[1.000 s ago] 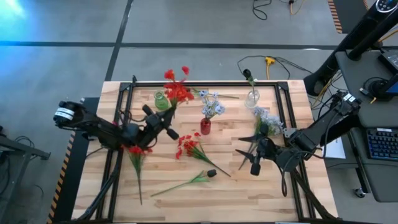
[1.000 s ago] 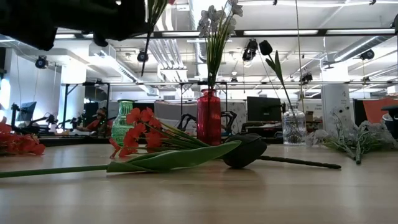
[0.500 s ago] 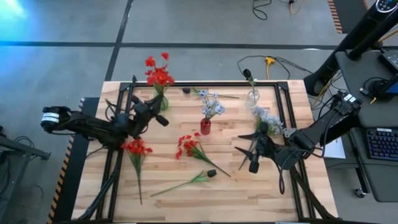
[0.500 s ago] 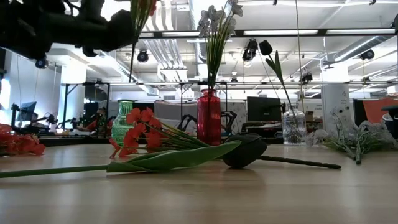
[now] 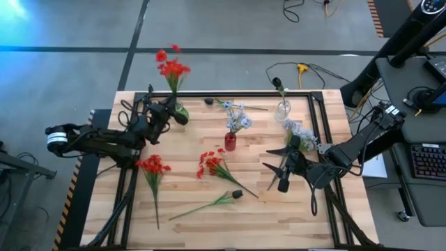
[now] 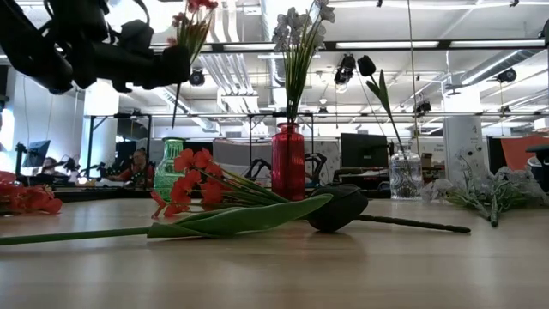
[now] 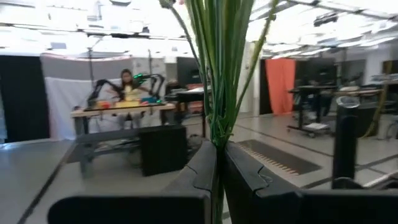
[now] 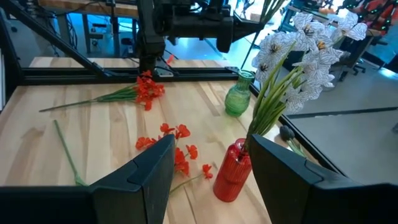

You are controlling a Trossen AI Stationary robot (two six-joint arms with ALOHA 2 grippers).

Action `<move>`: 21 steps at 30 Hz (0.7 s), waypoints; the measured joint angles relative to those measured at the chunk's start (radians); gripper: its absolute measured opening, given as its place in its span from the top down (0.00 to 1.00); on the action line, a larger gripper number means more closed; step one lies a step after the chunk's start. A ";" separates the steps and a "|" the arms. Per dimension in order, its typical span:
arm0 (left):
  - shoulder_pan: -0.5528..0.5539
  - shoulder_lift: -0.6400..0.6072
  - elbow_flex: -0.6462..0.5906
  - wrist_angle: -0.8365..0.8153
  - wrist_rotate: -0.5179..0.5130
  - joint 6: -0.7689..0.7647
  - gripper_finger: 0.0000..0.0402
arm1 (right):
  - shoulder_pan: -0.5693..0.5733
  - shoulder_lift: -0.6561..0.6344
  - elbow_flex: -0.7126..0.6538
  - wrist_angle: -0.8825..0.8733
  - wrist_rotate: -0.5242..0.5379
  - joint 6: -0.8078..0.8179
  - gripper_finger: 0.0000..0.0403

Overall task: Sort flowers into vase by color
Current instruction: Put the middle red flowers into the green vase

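Left gripper, near the table's far-left corner: fingers clamped on the green stalks of a red artificial flower bunch, held upright above the green ribbed glass vase; whether the stalk ends have entered its mouth cannot be told. A second red bunch lies by the left edge. Centre: a third red bunch lies flat beside the red glass vase holding pale blue-white flowers; a dark-budded stem lies toward the near edge. Far edge: a clear glass vase with one dark bud. Right gripper, fingers apart, raised by the right edge beside a loose pale bunch.
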 joint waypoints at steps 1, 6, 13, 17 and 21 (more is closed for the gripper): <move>0.011 0.000 0.000 -0.007 0.001 -0.002 1.00 | 0.000 0.000 0.000 0.000 0.000 0.000 0.51; 0.065 0.000 -0.001 -0.021 0.002 0.018 1.00 | 0.000 0.000 0.000 0.002 0.016 0.000 0.51; 0.106 0.000 -0.002 -0.012 0.088 0.022 1.00 | 0.000 -0.001 0.000 0.002 0.017 0.000 0.51; 0.123 0.000 -0.002 -0.009 0.111 0.019 1.00 | -0.001 -0.001 0.000 0.003 0.017 0.000 0.51; 0.131 0.000 -0.002 -0.007 0.166 -0.002 1.00 | -0.001 -0.001 0.000 0.003 0.018 0.000 0.51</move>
